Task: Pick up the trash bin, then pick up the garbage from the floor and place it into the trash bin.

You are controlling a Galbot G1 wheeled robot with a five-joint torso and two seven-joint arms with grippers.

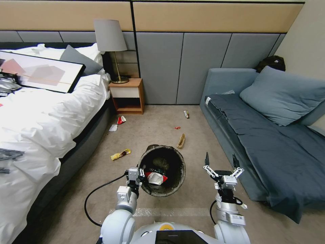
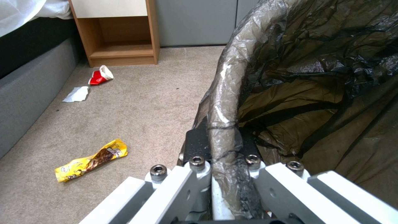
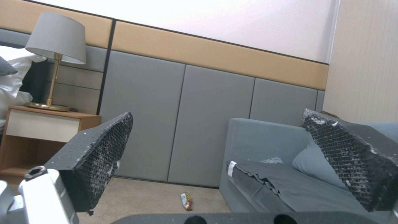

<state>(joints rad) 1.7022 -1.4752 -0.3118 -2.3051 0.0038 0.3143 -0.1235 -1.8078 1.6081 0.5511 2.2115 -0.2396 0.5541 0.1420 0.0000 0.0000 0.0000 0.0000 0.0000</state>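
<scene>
Between the two arms, low in the head view, the bin [image 1: 162, 171] hangs tilted with its mouth toward the camera, its black liner folded over the rim and a red-and-white carton [image 1: 156, 177] lying inside. On its near-left rim the left pincer [image 1: 139, 175] is clamped, one finger inside and one outside; the left wrist view shows the bagged rim [image 2: 224, 124] running straight between the white fingers [image 2: 182, 183]. Just right of the bin, clear of it, the right pincer [image 1: 221, 162] is held up with its fingers spread wide and nothing between them; the right wrist view shows the two black pads [image 3: 97, 158] well apart. On the carpet [image 1: 152, 128] beyond the bin lies the rest of the litter: a yellow wrapper [image 1: 120, 154] to the left, a tan bag [image 1: 181, 140] just past the rim to the right, a small red scrap [image 1: 177, 127] farther out, and a small packet [image 1: 186, 114] near the wall by the sofa [image 1: 233, 112]. Near the bed [image 1: 44, 118] a red-and-white cup [image 1: 121, 119] and a white paper [image 1: 113, 127] lie close together in front of the nightstand [image 1: 127, 96], which carries a lamp [image 1: 110, 37].
</scene>
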